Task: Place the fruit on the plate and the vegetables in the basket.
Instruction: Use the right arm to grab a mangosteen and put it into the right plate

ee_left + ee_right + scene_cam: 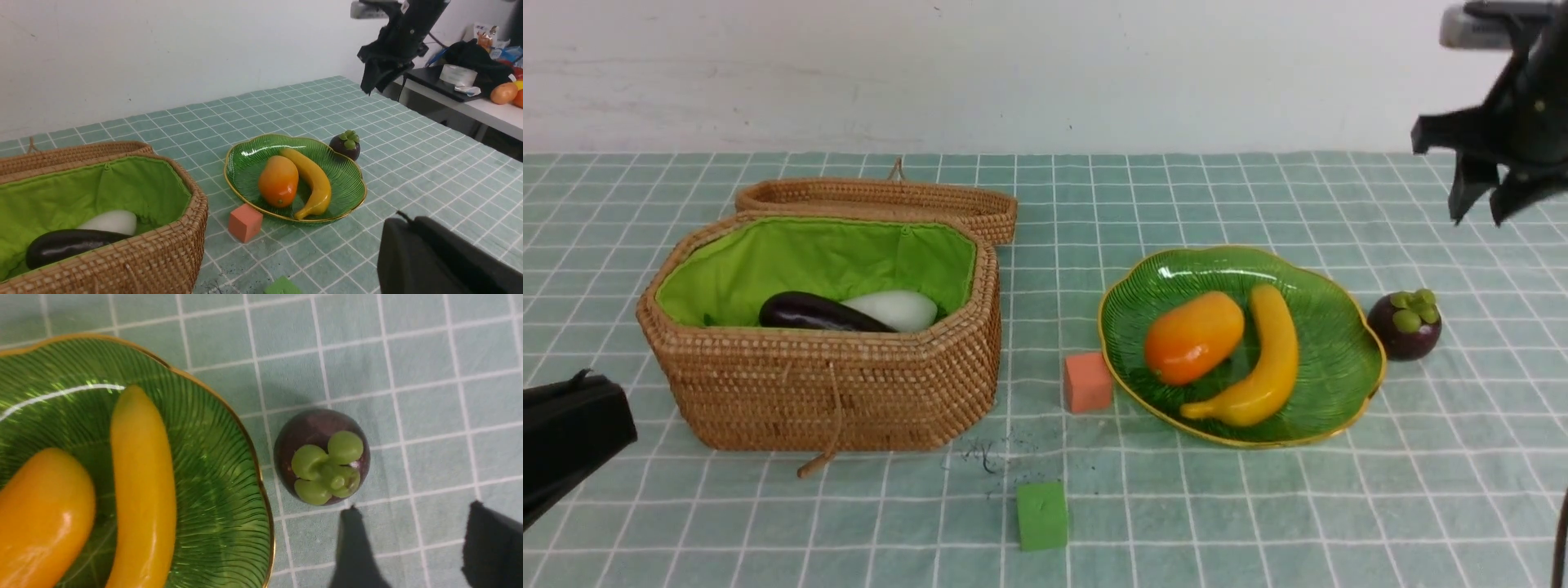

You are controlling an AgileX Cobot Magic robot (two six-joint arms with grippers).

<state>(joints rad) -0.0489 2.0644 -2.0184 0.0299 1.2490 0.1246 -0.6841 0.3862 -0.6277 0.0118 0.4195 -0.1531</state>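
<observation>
Nearest, a small green cube (1041, 514) of matte, foam-like stuff is seen on the checked tablecloth (1258, 506), outside both containers (it belongs to neither sort). The left gripper (429, 253) is held high over the near edge by the basket, its jaws brought together on nothing, apparently parked out of the way. Just behind, an orange cube (1088, 381) is set just beside the plate's near rim.

The basket (833, 392), tightly woven of tan rattan with angled corners and lined in bright green cloth, is shown open. Its lid (882, 200) is folded back so that things can be dropped in. The glossy dark eggplant (821, 313) and the smooth white radish (886, 309) are lodged side by side inside. The carrot cannot be found in any view.

On the plate (1323, 327), a ribbed green glass leaf edged in gold, the plump mango (1194, 336) and the curved banana (1270, 359) are laid side by side. The round purple mangosteen (1405, 325), capped by a knobbly green calyx, is found on the cloth just beside the plate's right rim.

Farthest, the right gripper (1478, 216) is held above it with fingers (355, 555) spread apart and empty, a stance judged fit for a descent onto that last fruit.
</observation>
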